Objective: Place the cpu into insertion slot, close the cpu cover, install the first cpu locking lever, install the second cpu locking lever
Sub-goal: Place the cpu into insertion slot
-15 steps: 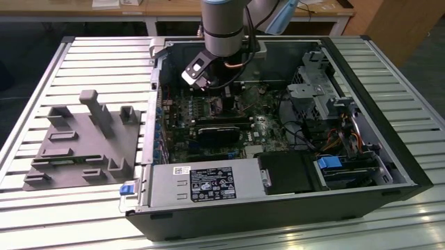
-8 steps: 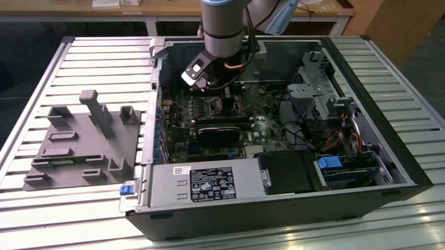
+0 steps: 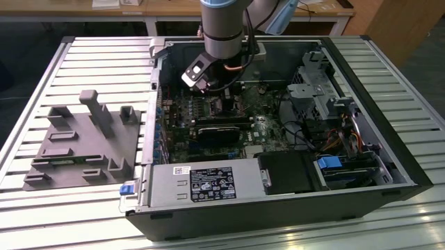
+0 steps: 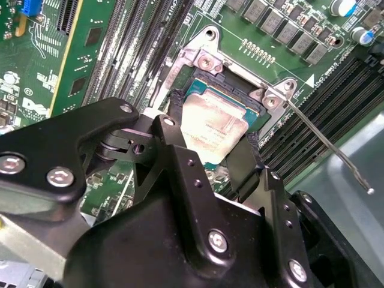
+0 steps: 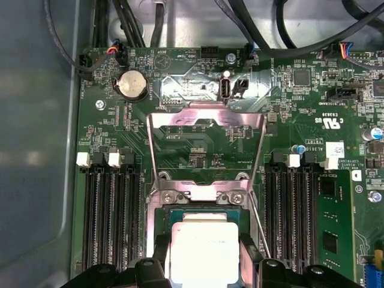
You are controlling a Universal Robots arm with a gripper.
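Note:
The cpu, a flat square chip with a dull metal top, sits level in or just above the insertion slot. My gripper is shut on it, with black fingers pressing on two opposite edges. The cpu cover stands swung open beyond the slot, and the board shows through its square window. A thin locking lever sticks out free beside the slot. In the exterior view the gripper reaches down into the open computer case.
Memory slots run along both sides of the socket. Cables hang over the board's far edge. The case also holds a power supply and a drive cage. A grey fixture lies outside on the exterior view's left.

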